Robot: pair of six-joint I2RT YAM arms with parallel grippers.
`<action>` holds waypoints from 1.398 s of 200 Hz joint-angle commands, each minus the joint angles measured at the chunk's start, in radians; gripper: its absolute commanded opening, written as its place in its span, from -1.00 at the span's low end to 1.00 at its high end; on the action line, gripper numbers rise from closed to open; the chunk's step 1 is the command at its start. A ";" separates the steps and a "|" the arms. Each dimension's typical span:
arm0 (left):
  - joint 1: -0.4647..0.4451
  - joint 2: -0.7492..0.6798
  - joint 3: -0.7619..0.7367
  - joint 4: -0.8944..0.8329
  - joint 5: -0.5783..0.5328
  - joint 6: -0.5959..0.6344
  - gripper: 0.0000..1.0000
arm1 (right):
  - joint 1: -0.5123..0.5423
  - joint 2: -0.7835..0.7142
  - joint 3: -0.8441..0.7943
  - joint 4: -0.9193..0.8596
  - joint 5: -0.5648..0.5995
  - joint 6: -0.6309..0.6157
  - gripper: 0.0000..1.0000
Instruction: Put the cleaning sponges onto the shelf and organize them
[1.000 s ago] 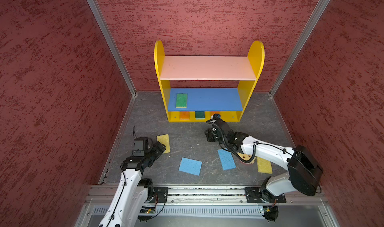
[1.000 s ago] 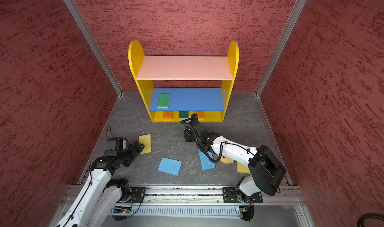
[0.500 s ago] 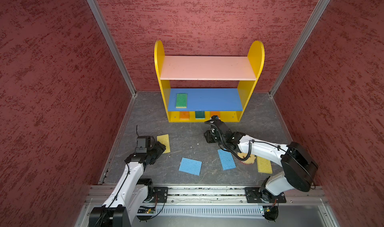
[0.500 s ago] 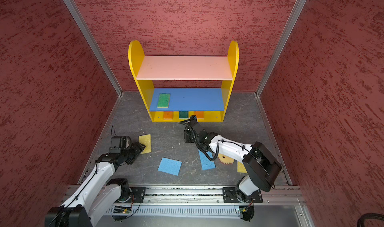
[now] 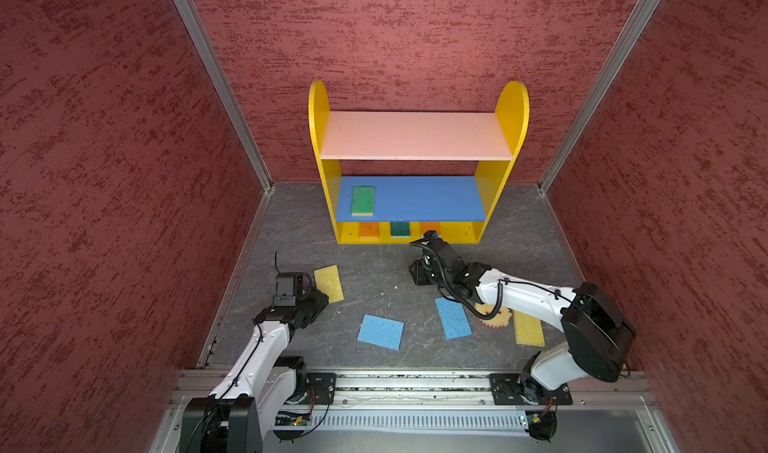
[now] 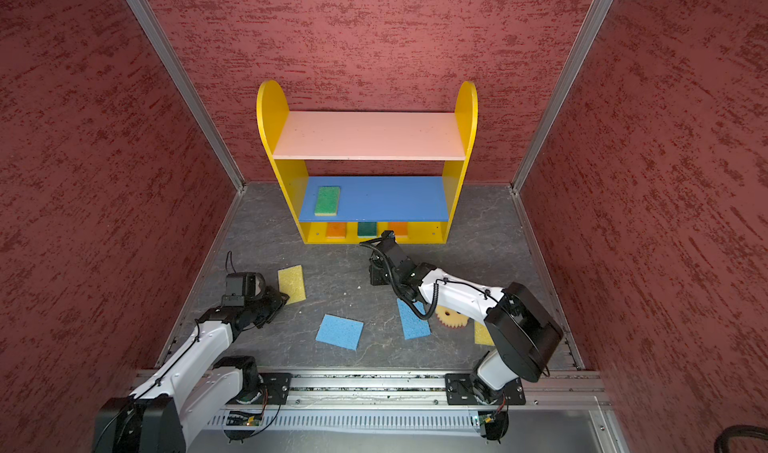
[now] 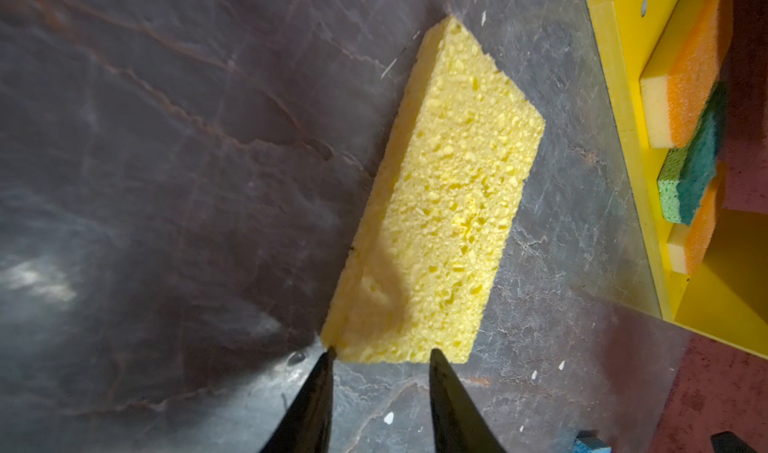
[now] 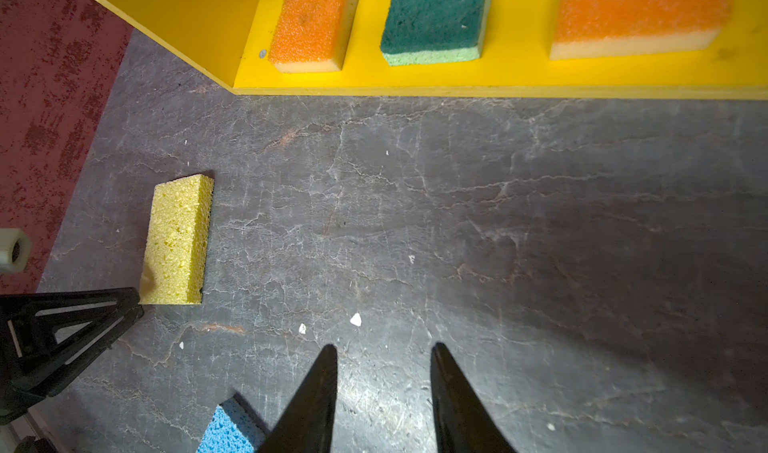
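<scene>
The left gripper (image 7: pixel 381 352) has its jaws apart with a clear gap, and nothing sits between them. Its tips are at the near short edge of a yellow sponge (image 7: pixel 440 206) lying flat on the floor (image 7: pixel 166 181). One fingertip (image 7: pixel 328 357) seems to touch the sponge's corner, though the wrist view does not settle that contact. The right gripper (image 8: pixel 384 347) is likewise spread and empty, low over bare floor just in front of the shelf (image 5: pixel 513 110).

On the shelf's yellow bottom board lie an orange sponge (image 8: pixel 309 23), a dark green sponge (image 8: pixel 434 10) and a second orange sponge (image 8: pixel 640 8), side by side without touching. A green sponge (image 5: pixel 363 200) lies at the left end of the blue middle board. On the floor are a blue sponge (image 5: pixel 380 331), a second blue sponge (image 5: pixel 453 318), a round yellow sponge (image 6: pixel 451 319) partly under the right arm, and a second yellow sponge (image 5: pixel 528 328).

Since a second ago the left arm's elbow has come into view at the bottom edge, while its gripper stays at the same end of the yellow sponge. The right gripper has barely shifted, and only the yellow sponge at the left gripper has moved, turning slightly.
</scene>
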 commanded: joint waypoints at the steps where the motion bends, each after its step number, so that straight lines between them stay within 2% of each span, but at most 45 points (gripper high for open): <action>1: -0.002 -0.027 -0.016 0.004 0.004 0.012 -0.48 | -0.006 -0.017 -0.007 0.020 -0.020 0.024 -0.22; 54: -0.015 -0.107 -0.006 -0.058 0.038 0.015 -1.00 | -0.006 -0.020 -0.037 0.053 -0.045 0.065 -0.22; 70: -0.033 -0.149 0.008 -0.078 0.065 0.007 -1.00 | -0.008 -0.017 -0.039 0.053 -0.050 0.079 -0.23; 99: -0.097 -0.204 0.063 -0.135 0.045 -0.003 -1.00 | -0.008 -0.015 -0.056 0.095 -0.098 0.094 -0.19; 138: -0.202 -0.222 0.102 -0.095 0.044 -0.075 -1.00 | -0.012 0.014 -0.109 0.337 -0.241 0.175 0.03; 158: -0.227 -0.194 0.139 -0.110 0.029 -0.052 -1.00 | -0.012 0.064 -0.097 0.393 -0.276 0.222 0.05; 165: -0.229 -0.187 0.150 -0.126 0.015 -0.032 -0.93 | -0.012 0.081 -0.087 0.398 -0.289 0.234 0.04; 173: -0.229 -0.181 0.162 -0.152 -0.005 -0.015 -0.72 | -0.011 0.099 -0.079 0.406 -0.302 0.243 0.04; 182: -0.226 -0.178 0.173 -0.177 -0.029 -0.003 -0.28 | -0.012 0.111 -0.076 0.416 -0.314 0.246 0.04; 190: -0.222 -0.182 0.178 -0.194 -0.041 0.006 0.03 | -0.012 0.120 -0.074 0.417 -0.319 0.246 0.05; 207: -0.213 -0.195 0.182 -0.224 -0.078 0.025 0.44 | -0.012 0.131 -0.066 0.401 -0.322 0.243 0.07; 225: -0.173 -0.184 0.178 -0.242 -0.096 0.046 0.63 | -0.012 0.137 -0.064 0.380 -0.315 0.229 0.08; 236: -0.135 -0.165 0.172 -0.243 -0.065 0.056 0.68 | -0.012 0.140 -0.057 0.349 -0.302 0.212 0.08; 255: -0.093 -0.141 0.165 -0.242 -0.025 0.079 0.72 | -0.011 0.143 -0.036 0.287 -0.284 0.182 0.05; 279: -0.069 -0.123 0.155 -0.240 -0.033 0.100 0.74 | -0.003 0.148 -0.013 0.227 -0.258 0.136 0.04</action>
